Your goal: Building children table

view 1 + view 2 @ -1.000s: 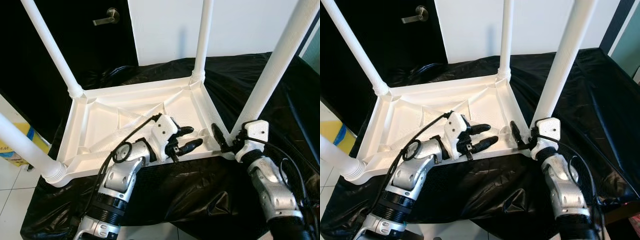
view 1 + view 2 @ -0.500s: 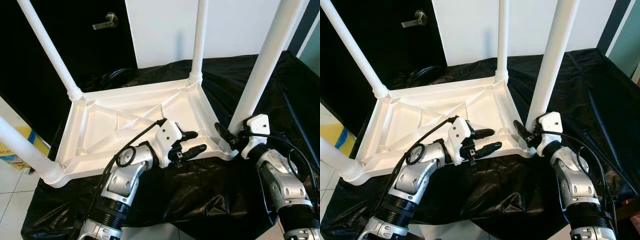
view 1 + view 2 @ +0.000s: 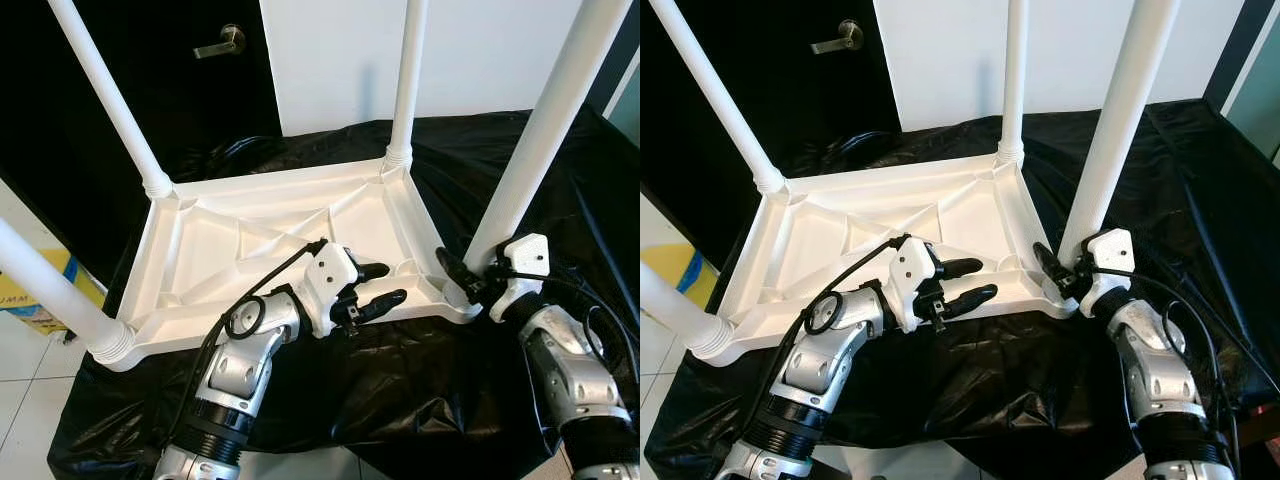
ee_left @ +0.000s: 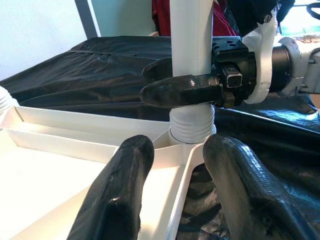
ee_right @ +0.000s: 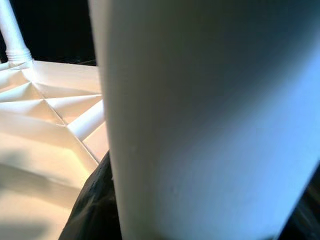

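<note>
The near-right leg [image 3: 528, 160] of the upturned white children's table [image 3: 250, 240] is pinched at its base by the right hand [image 3: 462, 283]. The left hand [image 3: 378, 285] is held spread over the tabletop's near rim, just beside that leg. The tabletop is carried by a desk draped in black sheeting [image 3: 400, 380].

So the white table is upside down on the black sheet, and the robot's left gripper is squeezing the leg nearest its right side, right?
Not quite. The right gripper is the one closed on that table leg, near its base, as the left wrist view shows. The left gripper hangs open over the near rim of the upturned table, which does rest on the black sheet.
</note>
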{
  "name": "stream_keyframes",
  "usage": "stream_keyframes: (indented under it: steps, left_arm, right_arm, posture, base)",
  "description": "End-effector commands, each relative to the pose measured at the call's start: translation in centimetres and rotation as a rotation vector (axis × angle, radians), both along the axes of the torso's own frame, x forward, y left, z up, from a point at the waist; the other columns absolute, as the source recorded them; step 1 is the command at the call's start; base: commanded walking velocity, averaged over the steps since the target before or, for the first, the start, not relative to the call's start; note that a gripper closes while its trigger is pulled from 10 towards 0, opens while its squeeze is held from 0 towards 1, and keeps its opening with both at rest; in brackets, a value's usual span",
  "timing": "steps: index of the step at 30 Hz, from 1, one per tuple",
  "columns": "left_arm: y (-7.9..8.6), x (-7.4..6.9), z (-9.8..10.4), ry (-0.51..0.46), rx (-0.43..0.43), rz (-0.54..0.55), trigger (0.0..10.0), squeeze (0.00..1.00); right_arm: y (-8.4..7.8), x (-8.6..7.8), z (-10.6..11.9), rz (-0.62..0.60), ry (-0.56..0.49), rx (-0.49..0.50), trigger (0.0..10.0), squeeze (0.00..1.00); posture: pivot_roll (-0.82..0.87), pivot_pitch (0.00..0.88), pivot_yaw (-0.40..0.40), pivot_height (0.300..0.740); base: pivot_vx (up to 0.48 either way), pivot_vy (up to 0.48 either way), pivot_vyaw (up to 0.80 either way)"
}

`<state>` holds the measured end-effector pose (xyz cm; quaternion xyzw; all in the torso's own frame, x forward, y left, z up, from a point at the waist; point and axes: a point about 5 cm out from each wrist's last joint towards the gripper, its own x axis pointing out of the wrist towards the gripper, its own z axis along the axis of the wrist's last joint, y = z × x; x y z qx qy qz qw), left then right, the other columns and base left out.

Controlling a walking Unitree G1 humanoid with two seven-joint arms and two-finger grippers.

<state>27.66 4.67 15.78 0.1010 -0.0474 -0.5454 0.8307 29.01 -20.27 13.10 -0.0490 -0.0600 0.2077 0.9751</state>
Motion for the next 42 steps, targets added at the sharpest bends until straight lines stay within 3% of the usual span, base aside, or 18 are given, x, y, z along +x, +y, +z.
stream_keyframes:
  steps: [1, 6, 14, 16, 22, 23, 26, 42]
  left_arm:
    - [0.7, 0.7, 0.1, -0.036, -0.017, 0.171, 10.0, 0.0]
    - [0.7, 1.0, 0.3, -0.039, -0.017, 0.199, 10.0, 0.0]
    - [1.3, 1.2, 0.3, -0.053, -0.012, 0.235, 10.0, 0.0]
    - [1.6, 1.4, 0.2, -0.054, -0.018, 0.267, 10.0, 0.0]
    - [1.7, 1.4, 0.3, -0.056, -0.022, 0.275, 10.0, 0.0]
    - [1.6, 1.4, 0.3, -0.06, -0.024, 0.278, 10.0, 0.0]
    - [1.7, 1.3, 0.3, -0.061, -0.024, 0.28, 10.0, 0.0]
    - [1.9, 1.4, 0.5, -0.067, -0.01, 0.266, 10.0, 0.0]
  right_arm:
    - [0.3, -0.4, -1.9, -0.049, 0.087, 0.0, 10.0, 0.0]
    - [0.1, -0.4, -2.4, -0.216, 0.103, -0.023, 10.0, 0.0]
    - [0.6, -0.7, -2.7, -0.337, 0.105, -0.021, 10.0, 0.0]
    - [1.1, -1.1, -3.1, -0.481, 0.123, 0.012, 10.0, 0.0]
    - [1.5, -1.3, -3.3, -0.548, 0.128, 0.035, 10.0, 0.0]
    - [2.5, -1.5, -3.3, -0.614, 0.123, 0.068, 10.0, 0.0]
    - [3.3, -1.6, -3.2, -0.62, 0.119, 0.082, 10.0, 0.0]
    - [3.5, -2.0, -2.4, -0.625, 0.065, 0.116, 10.0, 0.0]
  posture:
    - [-0.13, 0.01, 0.056, 0.74]
    - [-0.13, 0.02, 0.05, 0.74]
    - [-0.11, 0.0, 0.022, 0.74]
    - [-0.09, 0.0, -0.01, 0.74]
    - [-0.09, 0.0, -0.018, 0.74]
    - [-0.08, 0.0, -0.023, 0.74]
    - [-0.08, 0.0, -0.022, 0.74]
    - [-0.08, 0.0, -0.005, 0.74]
  base:
    - [0.0, 0.0, 0.0]
    - [0.0, 0.0, 0.0]
    - [0.0, 0.0, 0.0]
    - [0.0, 0.0, 0.0]
    - [0.0, 0.0, 0.0]
    - [0.0, 0.0, 0.0]
    - [0.0, 0.0, 0.0]
    - [0.0, 0.0, 0.0]
